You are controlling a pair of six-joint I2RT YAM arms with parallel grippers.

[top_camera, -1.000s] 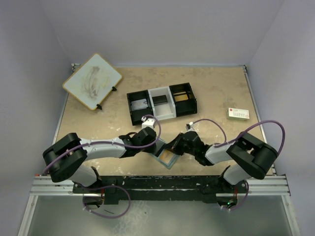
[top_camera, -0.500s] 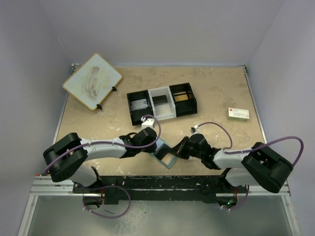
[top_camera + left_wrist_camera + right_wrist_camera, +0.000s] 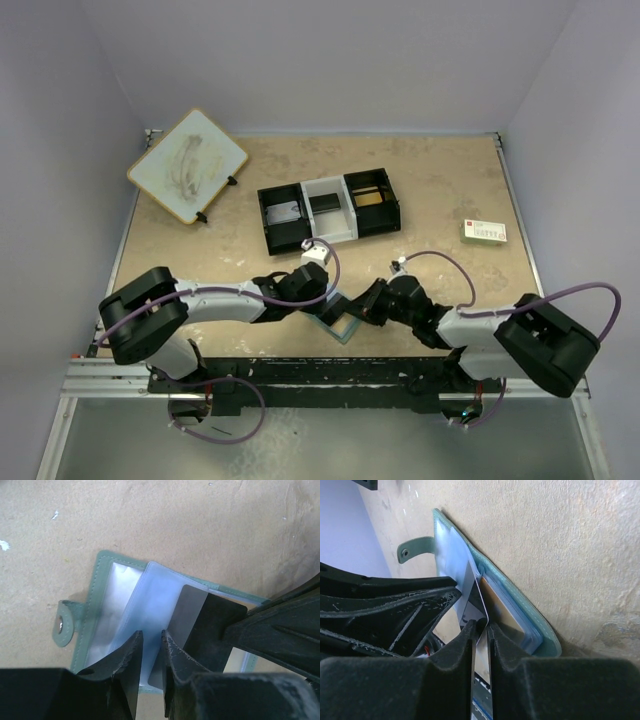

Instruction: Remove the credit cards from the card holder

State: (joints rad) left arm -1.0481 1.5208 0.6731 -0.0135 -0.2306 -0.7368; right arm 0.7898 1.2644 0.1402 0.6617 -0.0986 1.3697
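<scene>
The grey-green card holder [image 3: 102,575] lies open on the table near the front edge, its clasp tab [image 3: 62,625] to the left; it also shows in the top view [image 3: 337,329]. My left gripper [image 3: 150,647] is pinched on a pale-blue pocket panel [image 3: 150,595] of the holder. My right gripper [image 3: 480,630] is starting to open around the edge of a pale bluish-grey card [image 3: 471,594], which stands partly out of its pocket and also shows in the left wrist view [image 3: 186,607]. An orange-gold card [image 3: 501,611] sits in the holder [image 3: 540,630]. The grippers meet over the holder.
A black-and-white three-compartment tray [image 3: 327,210] stands at mid table behind the grippers. A white box with red and green print [image 3: 484,232] lies at the right. A pale board [image 3: 188,165] leans at the back left corner.
My right gripper has shifted slightly right and started to open around the grey card at the holder. My left gripper has shifted slightly right, onto the pocket panel.
</scene>
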